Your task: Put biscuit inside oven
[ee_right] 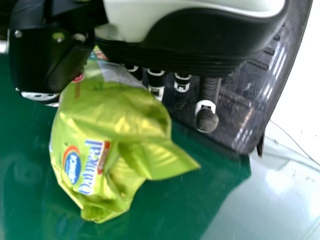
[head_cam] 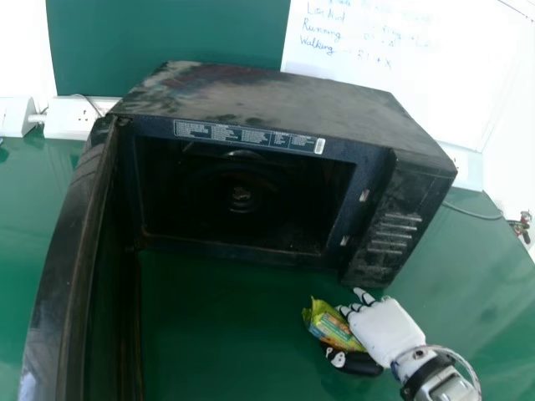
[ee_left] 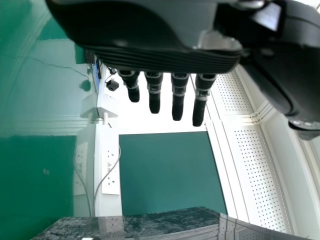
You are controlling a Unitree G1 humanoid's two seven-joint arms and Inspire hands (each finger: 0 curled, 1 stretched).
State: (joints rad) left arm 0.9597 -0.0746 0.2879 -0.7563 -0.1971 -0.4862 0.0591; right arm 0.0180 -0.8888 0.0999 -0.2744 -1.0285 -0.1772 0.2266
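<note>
1. Clock directions follow the head view, with 12 at its far edge. A black oven (head_cam: 284, 104) stands at the centre, reaching towards 12, on a green bench (head_cam: 226, 334).
2. The oven's door (head_cam: 63, 276) is open, swung out towards 8 o'clock. The dark cavity (head_cam: 242, 196) faces the robot, and the control panel (head_cam: 393, 230) is at 3 o'clock.
3. The biscuit (head_cam: 334, 328), in a shiny green-yellow packet, is at 5 o'clock, outside the oven and in front of its control-panel end. Whether the packet touches the bench, I cannot tell.
4. The right hand (head_cam: 386, 332), white and black, is also at 5 o'clock, beside the packet. It is holding the biscuit between its thumb and fingers, and part of the packet bulges out crumpled.
5. The left hand (ee_left: 178, 102) is in the left wrist view, wide, its fingers straight and apart, above the bench.
6. Behind the oven, a white socket strip (head_cam: 71, 119) lies at 10 o'clock, a dark green panel (head_cam: 167, 38) at 11, and a whiteboard (head_cam: 410, 83) with handwriting between 1 and 2.
</note>
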